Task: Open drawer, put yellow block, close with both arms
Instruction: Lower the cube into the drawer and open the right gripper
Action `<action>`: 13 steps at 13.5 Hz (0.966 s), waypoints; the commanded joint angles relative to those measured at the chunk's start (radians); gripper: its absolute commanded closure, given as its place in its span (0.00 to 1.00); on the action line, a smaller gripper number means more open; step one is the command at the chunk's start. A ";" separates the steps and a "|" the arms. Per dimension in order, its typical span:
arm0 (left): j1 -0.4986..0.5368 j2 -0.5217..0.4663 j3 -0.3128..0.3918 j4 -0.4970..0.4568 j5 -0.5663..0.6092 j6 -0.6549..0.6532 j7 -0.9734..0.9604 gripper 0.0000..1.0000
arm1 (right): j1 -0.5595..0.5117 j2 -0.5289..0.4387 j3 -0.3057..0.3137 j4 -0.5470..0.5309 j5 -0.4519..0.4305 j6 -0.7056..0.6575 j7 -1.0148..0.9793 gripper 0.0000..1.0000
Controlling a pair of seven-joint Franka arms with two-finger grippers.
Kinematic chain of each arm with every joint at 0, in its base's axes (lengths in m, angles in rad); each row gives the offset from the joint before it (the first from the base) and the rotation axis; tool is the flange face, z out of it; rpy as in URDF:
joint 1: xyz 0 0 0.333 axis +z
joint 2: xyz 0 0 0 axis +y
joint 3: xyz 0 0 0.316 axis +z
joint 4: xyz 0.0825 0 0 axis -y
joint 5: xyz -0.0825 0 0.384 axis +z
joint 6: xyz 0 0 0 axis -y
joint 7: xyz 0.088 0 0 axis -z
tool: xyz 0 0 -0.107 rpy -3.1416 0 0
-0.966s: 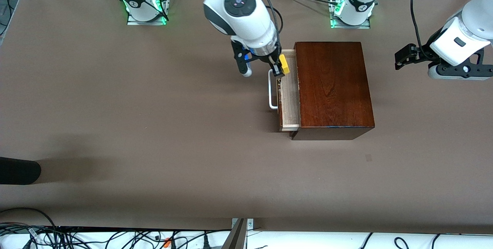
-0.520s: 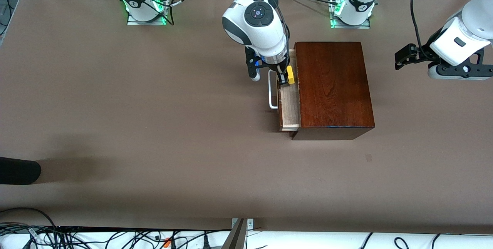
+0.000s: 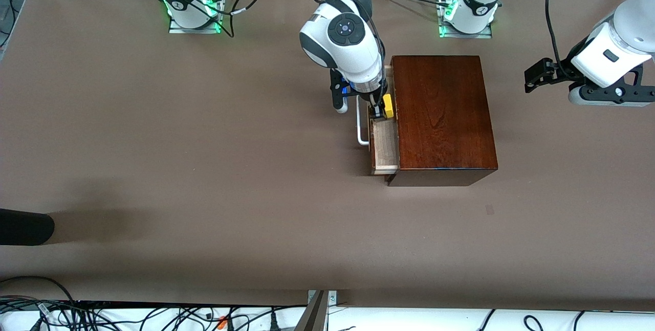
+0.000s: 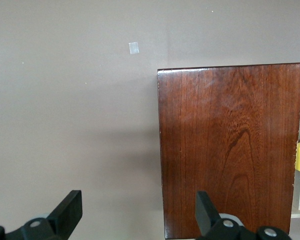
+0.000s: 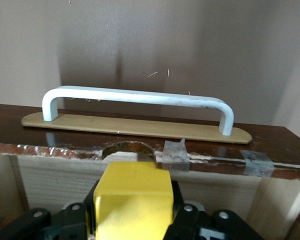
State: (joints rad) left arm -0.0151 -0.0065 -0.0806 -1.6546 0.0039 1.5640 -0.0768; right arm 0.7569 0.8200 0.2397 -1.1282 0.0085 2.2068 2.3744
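Yellow block (image 3: 389, 105) pinched between the closed fingers of the right gripper (image 3: 381, 108), still above the pulled-out drawer (image 3: 385, 141), at the part of the pale tray farther from the front camera. Same cube (image 5: 132, 200) filling the right wrist view, black pads clamped on both its sides, just above the inner side of the drawer's dark reddish-brown front with its two strips of tape along the rim. White U-shaped bar handle (image 5: 140, 99) mounted on a tan backing plate on that front, just past the block, untouched by the fingers. Glossy mahogany box (image 3: 442, 116) directly beside the gripper, toward the left arm's end of the table, drawer protruding from it toward the right arm's end. Left gripper (image 3: 537, 74) waiting in the air well apart from the box, toward the left arm's end, fingers (image 4: 70, 210) spread wide and empty, camera looking down on the box top (image 4: 230, 145) and bare brown table (image 3: 204, 167).
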 commanded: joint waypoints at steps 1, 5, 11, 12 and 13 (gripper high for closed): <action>-0.005 0.008 -0.001 0.025 -0.002 -0.024 -0.014 0.00 | 0.016 0.034 -0.019 0.047 -0.016 -0.003 0.037 1.00; -0.005 0.008 -0.007 0.025 -0.002 -0.022 -0.014 0.00 | 0.018 0.062 -0.022 0.047 -0.016 0.027 0.043 1.00; -0.003 0.008 -0.007 0.025 -0.001 -0.022 -0.012 0.00 | 0.027 0.076 -0.022 0.047 -0.012 0.053 0.043 0.52; -0.003 0.008 -0.007 0.025 -0.002 -0.022 -0.012 0.00 | 0.025 0.073 -0.022 0.047 -0.010 0.051 0.042 0.01; -0.003 0.008 -0.007 0.025 -0.002 -0.022 -0.014 0.00 | 0.021 0.068 -0.022 0.047 -0.010 0.047 0.042 0.00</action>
State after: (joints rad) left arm -0.0156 -0.0065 -0.0868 -1.6546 0.0040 1.5638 -0.0778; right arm 0.7688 0.8818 0.2307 -1.1116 0.0085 2.2622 2.3962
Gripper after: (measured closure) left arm 0.000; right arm 0.401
